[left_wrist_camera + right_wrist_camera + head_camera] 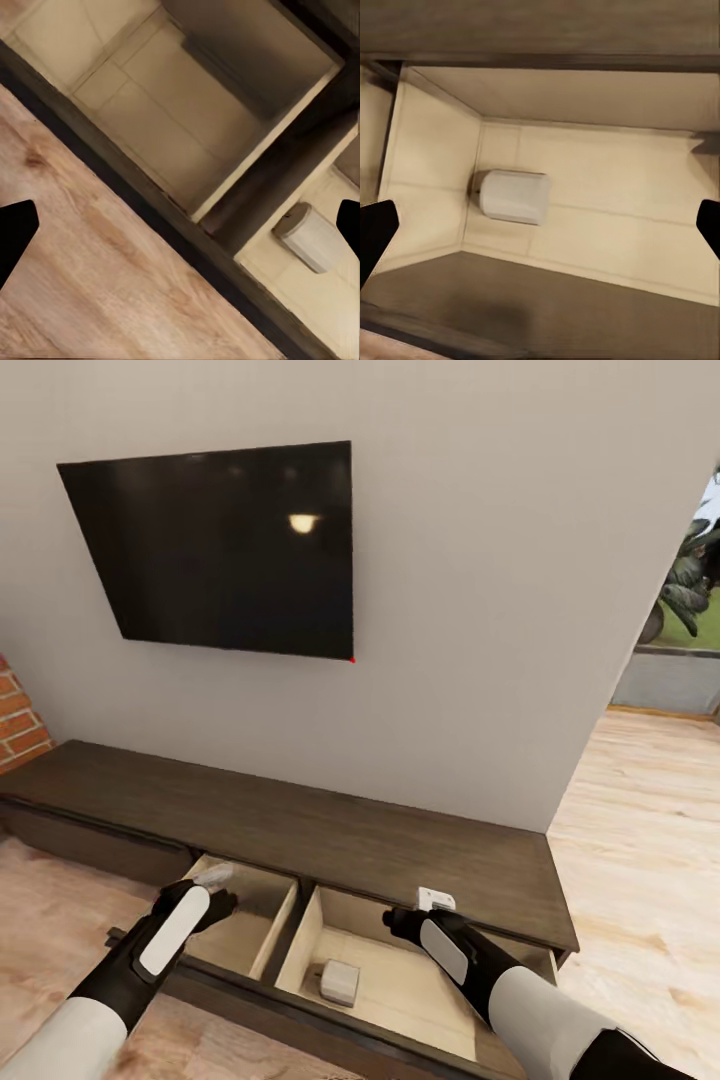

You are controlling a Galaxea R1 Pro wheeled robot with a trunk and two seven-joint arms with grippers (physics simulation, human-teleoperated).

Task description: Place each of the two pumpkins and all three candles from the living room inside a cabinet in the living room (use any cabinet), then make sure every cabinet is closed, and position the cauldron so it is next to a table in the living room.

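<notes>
Inside cabinet (300, 830) drawer: one candle (339, 982) on its side; both grippers (215, 880) (436, 901) spread, empty.

Black television (215, 550) on wall; brick (18, 720) leftward.

Open drawer (187, 105), pale lining, dark front edge, above wood floor (97, 277). Dark divider (277, 187) separates a second compartment holding one candle (309, 236), lying on its side. Hand (180, 225) fingertips (15, 232) black, spread wide apart.

head: high, facing cabinet (300, 830) | wrists: close, looking down into drawers | shared: candle (339, 982) compartment
</notes>
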